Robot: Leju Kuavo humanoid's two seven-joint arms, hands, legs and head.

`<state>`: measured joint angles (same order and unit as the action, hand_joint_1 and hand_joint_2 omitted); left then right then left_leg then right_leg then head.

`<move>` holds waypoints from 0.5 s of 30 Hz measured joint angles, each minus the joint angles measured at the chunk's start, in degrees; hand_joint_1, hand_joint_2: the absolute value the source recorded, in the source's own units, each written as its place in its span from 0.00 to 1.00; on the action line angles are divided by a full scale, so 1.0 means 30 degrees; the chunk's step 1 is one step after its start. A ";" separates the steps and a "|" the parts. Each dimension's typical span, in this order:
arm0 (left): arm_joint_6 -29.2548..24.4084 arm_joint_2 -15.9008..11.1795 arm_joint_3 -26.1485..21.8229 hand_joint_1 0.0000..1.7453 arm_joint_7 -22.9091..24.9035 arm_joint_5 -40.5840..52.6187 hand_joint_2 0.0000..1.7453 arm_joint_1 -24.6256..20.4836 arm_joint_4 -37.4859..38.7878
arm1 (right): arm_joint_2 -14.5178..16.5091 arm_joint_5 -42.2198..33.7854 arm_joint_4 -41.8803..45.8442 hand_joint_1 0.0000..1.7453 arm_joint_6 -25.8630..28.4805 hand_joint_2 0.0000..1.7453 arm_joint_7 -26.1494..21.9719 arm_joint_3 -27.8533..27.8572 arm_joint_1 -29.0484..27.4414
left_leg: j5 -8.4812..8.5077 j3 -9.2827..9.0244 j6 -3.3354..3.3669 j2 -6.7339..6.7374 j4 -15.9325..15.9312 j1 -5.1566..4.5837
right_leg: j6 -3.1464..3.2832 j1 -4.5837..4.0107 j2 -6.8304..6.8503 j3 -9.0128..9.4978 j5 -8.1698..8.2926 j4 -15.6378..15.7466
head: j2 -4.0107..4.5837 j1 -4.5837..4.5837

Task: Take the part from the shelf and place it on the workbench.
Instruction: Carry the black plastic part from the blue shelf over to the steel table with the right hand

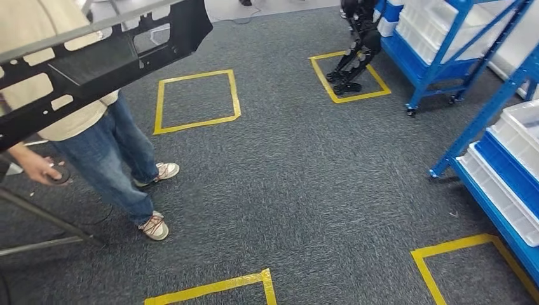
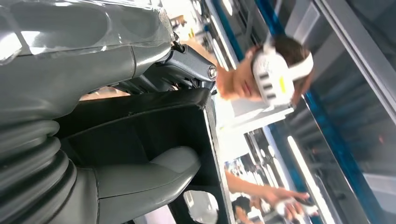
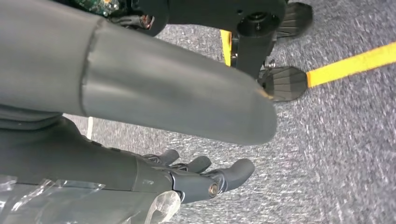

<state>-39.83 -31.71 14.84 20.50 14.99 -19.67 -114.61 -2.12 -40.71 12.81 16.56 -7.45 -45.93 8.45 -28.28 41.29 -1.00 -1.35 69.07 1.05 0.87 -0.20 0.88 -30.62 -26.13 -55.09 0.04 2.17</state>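
The part is a long black plastic panel with several cut-outs, raised across the upper left of the head view. In the left wrist view my left hand grips the part: the thick grey thumb lies on one face and the dark fingers hook over its edge. My right hand hangs over the grey carpet and holds nothing. Its thumb and fingers are spread apart.
A person in jeans stands close at the left holding a controller; the headset is in the left wrist view. Blue shelves with white bins line the right. Another robot's legs stand on a yellow-taped square. A metal frame sits lower left.
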 joint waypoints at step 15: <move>-0.0118 0.0164 -0.1821 1.00 -0.0708 0.0782 1.00 -0.1031 -0.0820 | 0.0160 0.0353 0.0000 0.00 -0.0207 0.00 0.0397 -0.0075 0.0193 | 0.2176 -0.2912 0.1019 0.0119 -0.5102 -0.0133 | -0.0671 -0.0011 -0.0060 -0.1832 -0.2770 -0.4675 | 0.0000 -0.0056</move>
<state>-40.19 -31.22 9.37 18.38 17.34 -22.76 -117.07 -1.64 -39.65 12.81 15.94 -6.26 -46.15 9.02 -21.75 32.55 2.06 -0.99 53.76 0.65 -1.14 -0.24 0.70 -36.11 -34.44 -69.12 0.04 2.00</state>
